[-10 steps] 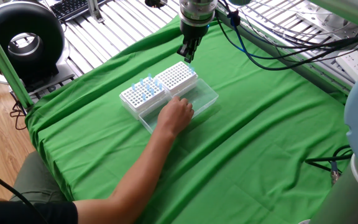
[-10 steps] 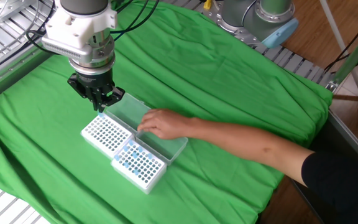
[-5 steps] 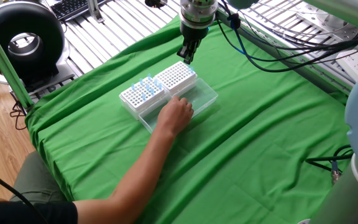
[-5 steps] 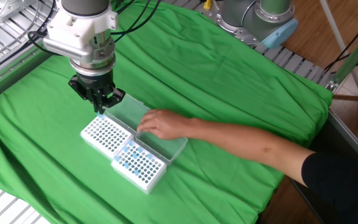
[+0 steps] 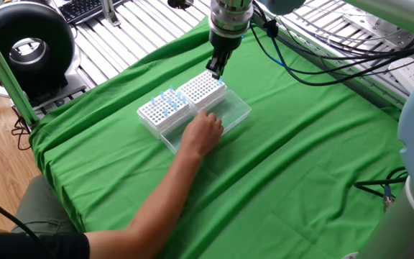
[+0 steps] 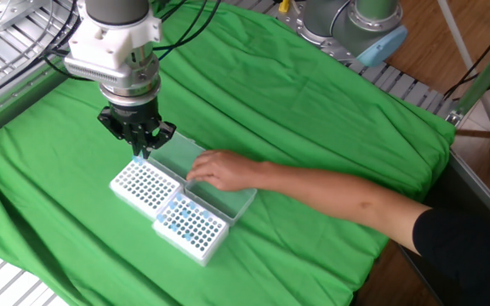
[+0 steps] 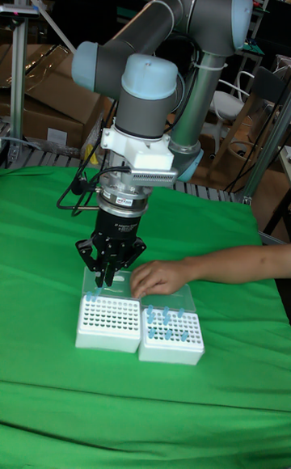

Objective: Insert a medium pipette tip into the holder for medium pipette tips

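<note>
Two white racks stand side by side on the green cloth, their clear lids [image 5: 233,114] folded open. The nearly bare rack [image 5: 203,90] [image 6: 145,183] [image 7: 109,323] is the holder for medium pipette tips as far as I can tell. My gripper [image 5: 216,72] [image 6: 139,151] [image 7: 103,277] hangs straight down over its far corner. It is shut on a small pale blue pipette tip [image 6: 139,158], whose point is just above or at the holes. The look-alike rack [image 5: 164,109] [image 6: 190,226] [image 7: 171,335] holds several blue tips.
A person's hand [image 5: 205,133] [image 6: 215,170] [image 7: 158,277] rests on the open clear lid beside the racks, with the arm reaching across the cloth. A metal roller frame [image 5: 121,36] borders the cloth. Cables [image 5: 315,61] trail behind the arm.
My gripper has come down and slightly toward the nearly bare rack's corner. The person's hand and both racks have stayed put.
</note>
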Robot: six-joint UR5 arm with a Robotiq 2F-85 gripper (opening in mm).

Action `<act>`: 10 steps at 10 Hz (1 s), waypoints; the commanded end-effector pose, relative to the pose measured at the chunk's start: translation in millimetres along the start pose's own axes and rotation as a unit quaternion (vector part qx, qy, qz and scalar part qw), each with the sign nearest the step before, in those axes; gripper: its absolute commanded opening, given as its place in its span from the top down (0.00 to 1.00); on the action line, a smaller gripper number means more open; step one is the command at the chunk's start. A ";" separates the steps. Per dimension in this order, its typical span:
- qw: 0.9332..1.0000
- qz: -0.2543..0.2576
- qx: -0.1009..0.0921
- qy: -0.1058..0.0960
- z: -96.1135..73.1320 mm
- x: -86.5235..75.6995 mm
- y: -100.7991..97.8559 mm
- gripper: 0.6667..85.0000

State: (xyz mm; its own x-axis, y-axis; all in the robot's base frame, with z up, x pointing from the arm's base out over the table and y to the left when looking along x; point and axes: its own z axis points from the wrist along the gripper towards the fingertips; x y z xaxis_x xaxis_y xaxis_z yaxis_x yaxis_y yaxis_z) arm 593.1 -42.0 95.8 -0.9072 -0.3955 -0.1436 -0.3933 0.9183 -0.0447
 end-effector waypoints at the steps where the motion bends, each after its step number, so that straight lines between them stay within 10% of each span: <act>1: 1.000 -0.014 -0.009 -0.002 1.2 0.4 2.8 0.72; 4: 1.000 0.002 -0.012 0.007 -2.9 -2.9 6.3 0.71; 10: 0.995 0.091 -0.043 0.027 -15.3 -73.4 75.9 0.66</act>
State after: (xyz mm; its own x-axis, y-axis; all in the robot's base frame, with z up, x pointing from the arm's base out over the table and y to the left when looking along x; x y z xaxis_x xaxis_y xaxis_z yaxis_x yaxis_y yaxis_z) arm 611.9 12.9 109.2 -0.9480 -0.3009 -0.1034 -0.3055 0.9517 0.0309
